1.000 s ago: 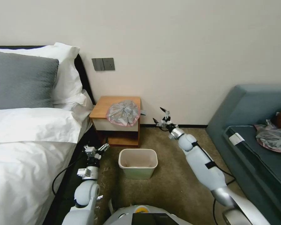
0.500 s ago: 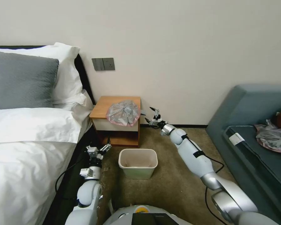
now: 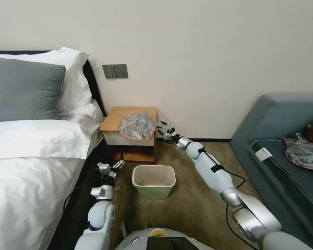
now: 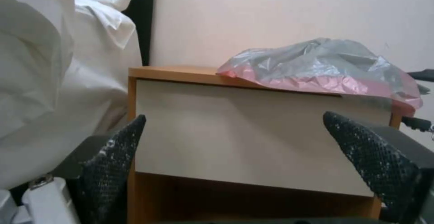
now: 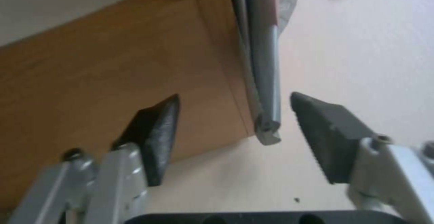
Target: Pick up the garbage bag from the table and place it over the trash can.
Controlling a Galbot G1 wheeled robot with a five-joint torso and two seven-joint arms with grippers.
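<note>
While the left gripper [image 3: 111,166] idles open low, the right gripper [image 3: 164,130], jaws apart, flanks the garbage bag [image 3: 137,125].

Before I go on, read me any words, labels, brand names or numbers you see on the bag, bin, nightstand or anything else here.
No readable text in any view.
garbage bag: plain plastic, no print seen.
trash can: no label.
table: bare wood and a white drawer front.
wall switch plate: no lettering legible.
white tag on the sofa: too small to read.
robot base: a yellow mark, too small to read.
</note>
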